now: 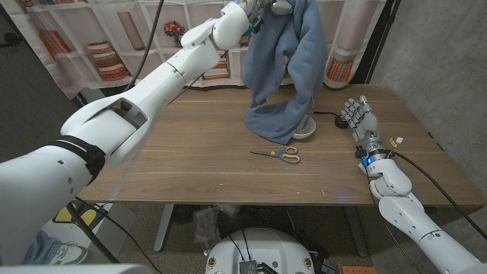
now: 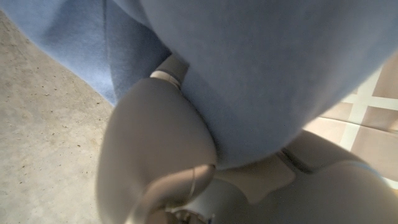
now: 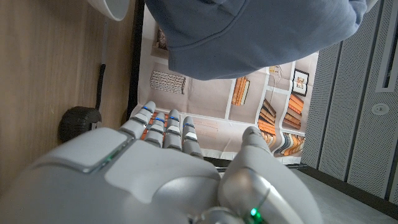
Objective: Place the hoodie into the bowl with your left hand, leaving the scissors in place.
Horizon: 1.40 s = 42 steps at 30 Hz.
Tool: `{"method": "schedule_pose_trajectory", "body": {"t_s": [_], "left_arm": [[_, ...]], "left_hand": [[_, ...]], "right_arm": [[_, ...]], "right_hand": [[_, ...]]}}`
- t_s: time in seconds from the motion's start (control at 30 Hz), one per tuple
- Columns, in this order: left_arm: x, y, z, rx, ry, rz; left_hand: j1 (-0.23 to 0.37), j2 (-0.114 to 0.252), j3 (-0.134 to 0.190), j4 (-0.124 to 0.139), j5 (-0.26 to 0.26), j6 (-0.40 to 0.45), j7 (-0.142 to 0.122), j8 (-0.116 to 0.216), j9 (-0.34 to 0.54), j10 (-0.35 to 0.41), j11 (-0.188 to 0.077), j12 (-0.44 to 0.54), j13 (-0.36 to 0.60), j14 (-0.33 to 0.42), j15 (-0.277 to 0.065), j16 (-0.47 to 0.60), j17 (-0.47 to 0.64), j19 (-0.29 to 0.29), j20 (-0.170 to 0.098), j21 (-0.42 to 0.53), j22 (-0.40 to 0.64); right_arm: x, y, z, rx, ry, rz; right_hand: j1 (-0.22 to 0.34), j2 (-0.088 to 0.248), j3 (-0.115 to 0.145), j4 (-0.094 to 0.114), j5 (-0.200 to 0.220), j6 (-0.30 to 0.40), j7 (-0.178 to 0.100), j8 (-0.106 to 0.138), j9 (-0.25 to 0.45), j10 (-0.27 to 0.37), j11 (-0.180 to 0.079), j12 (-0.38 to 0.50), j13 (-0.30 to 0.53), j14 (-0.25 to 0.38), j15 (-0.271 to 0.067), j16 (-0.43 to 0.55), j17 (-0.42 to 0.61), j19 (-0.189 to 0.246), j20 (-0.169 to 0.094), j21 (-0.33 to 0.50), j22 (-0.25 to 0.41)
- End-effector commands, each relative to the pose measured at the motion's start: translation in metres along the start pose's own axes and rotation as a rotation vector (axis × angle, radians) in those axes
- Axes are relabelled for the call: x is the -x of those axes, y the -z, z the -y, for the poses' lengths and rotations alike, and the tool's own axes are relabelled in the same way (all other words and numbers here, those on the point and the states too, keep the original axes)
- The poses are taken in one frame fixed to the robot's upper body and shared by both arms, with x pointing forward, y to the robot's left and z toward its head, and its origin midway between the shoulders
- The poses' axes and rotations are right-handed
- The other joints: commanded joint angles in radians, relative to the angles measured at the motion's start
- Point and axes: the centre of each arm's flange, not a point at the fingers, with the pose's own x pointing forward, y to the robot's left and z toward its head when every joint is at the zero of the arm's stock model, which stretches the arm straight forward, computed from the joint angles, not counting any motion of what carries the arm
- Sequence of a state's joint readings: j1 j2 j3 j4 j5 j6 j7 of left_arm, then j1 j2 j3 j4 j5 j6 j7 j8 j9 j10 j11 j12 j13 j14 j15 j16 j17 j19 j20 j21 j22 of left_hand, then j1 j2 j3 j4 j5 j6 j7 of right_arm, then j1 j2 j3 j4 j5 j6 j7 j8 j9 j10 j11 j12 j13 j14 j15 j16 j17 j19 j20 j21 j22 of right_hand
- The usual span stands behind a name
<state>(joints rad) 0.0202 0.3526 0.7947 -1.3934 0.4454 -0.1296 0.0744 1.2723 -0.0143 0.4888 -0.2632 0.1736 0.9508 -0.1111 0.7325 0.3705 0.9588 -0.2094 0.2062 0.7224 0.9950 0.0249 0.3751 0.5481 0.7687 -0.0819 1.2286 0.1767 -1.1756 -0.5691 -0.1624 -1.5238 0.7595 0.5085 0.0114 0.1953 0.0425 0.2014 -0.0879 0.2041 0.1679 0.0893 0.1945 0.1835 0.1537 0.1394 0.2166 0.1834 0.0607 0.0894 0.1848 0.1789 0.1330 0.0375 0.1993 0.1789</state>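
Your left hand (image 1: pixel 262 9) grips the blue hoodie (image 1: pixel 285 72) high above the counter (image 1: pixel 190 152); its hem drapes over the white bowl (image 1: pixel 306 128). Scissors (image 1: pixel 278 154) lie just in front. Your right hand (image 1: pixel 359 118) waits, fingers apart, holding nothing.

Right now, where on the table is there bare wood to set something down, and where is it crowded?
Bare wood lies across the table on the robot's left of the scissors, and along the near edge. Another bare strip runs between the scissors and the right hand. The far middle is crowded: the hoodie, held up by the left hand, drapes over the bowl.
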Motion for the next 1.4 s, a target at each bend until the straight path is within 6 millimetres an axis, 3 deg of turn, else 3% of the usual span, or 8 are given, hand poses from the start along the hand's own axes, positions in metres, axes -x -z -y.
{"method": "schedule_pose_trajectory", "body": {"t_s": [0.03, 0.9, 1.4], "left_arm": [[-0.011, -0.012, 0.025, -0.028, 0.038, 0.013], [-0.016, 0.001, 0.083, 0.014, 0.173, -0.011], [-0.014, -0.003, 0.112, -0.012, 0.266, 0.016]], "left_hand": [[-0.023, 0.000, 0.140, 0.141, 0.005, 0.025, -0.027, 0.013, -0.008, 0.019, -0.004, 0.006, -0.005, 0.169, -0.248, -0.019, 0.221, -0.010, -0.102, -0.001, 0.002], [-0.029, -0.010, 0.148, 0.138, 0.004, 0.027, -0.027, 0.013, -0.031, 0.030, -0.005, 0.006, -0.018, 0.176, -0.249, -0.056, 0.186, -0.030, -0.099, -0.004, 0.001], [-0.032, -0.012, 0.154, 0.137, 0.004, 0.025, -0.020, 0.015, -0.039, 0.032, -0.004, 0.005, -0.025, 0.178, -0.249, -0.070, 0.176, -0.038, -0.097, -0.003, 0.000]], "right_arm": [[0.007, 0.002, 0.003, -0.006, 0.012, 0.007], [0.007, 0.002, 0.007, -0.009, 0.019, 0.004], [0.002, 0.005, 0.006, -0.009, 0.014, -0.004]], "right_hand": [[0.011, 0.004, 0.003, -0.003, -0.004, 0.009, 0.002, 0.001, 0.004, 0.007, -0.003, 0.001, 0.005, 0.007, 0.005, 0.001, 0.003, 0.009, 0.003, 0.001, 0.005], [0.010, 0.004, 0.001, -0.004, -0.004, 0.010, 0.002, 0.001, 0.004, 0.007, -0.004, 0.000, 0.005, 0.007, 0.005, 0.001, 0.003, 0.008, 0.004, 0.001, 0.005], [0.010, 0.004, 0.001, -0.005, -0.004, 0.010, 0.001, 0.000, 0.004, 0.007, -0.004, 0.000, 0.005, 0.007, 0.005, 0.001, 0.003, 0.009, 0.004, 0.001, 0.005]]}}
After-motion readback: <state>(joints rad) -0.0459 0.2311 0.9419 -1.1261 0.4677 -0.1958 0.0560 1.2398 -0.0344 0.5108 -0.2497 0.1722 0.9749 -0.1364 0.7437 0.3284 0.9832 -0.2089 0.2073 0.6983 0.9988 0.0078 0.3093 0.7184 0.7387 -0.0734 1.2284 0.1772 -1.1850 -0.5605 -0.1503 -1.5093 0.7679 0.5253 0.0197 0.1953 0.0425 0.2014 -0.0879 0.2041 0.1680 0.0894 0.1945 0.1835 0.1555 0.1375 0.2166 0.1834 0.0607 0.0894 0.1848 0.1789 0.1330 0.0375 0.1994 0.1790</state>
